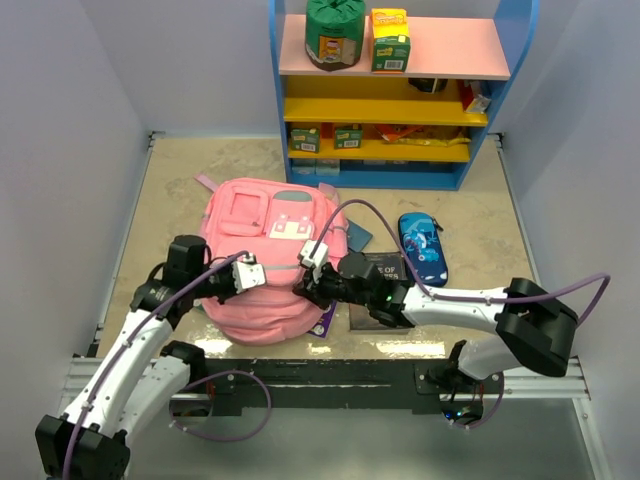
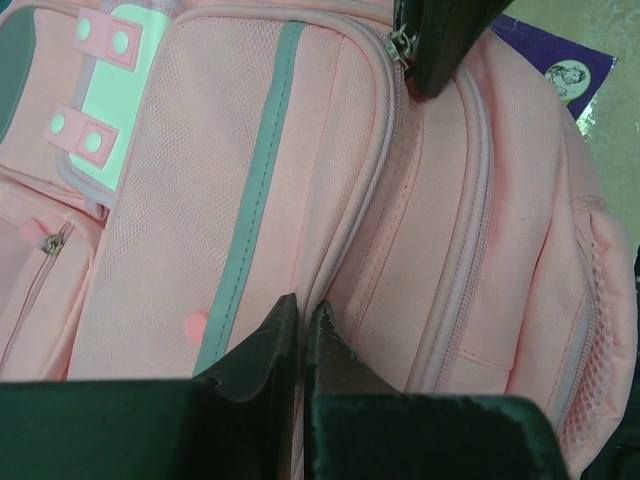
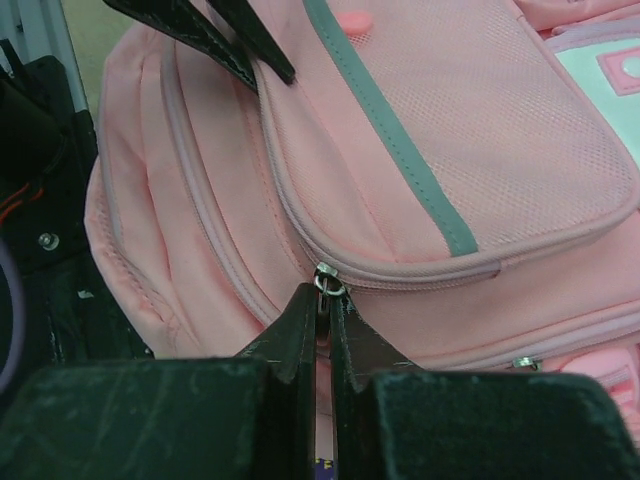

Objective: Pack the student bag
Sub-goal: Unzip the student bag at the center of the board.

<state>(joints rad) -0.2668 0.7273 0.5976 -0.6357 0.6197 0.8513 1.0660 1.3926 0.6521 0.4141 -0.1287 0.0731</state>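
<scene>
Student bag (image 1: 262, 262), large, pink, lying front-up on the table, right against both sets of jaws. Left gripper (image 2: 300, 322) closed, tips pressed into the seam beside the front pocket, probably to steady the bag; unclear whether any fabric is caught. Right gripper (image 3: 322, 305) opposite, closed on the zipper pull (image 3: 327, 280) of the front pocket, likely ready to draw it open. Visible compartments zipped, nothing seen inside. To the right of the right jaws, not yet packed: dark book (image 1: 378, 292), then dark-blue pencil case (image 1: 422, 248) farther back.
</scene>
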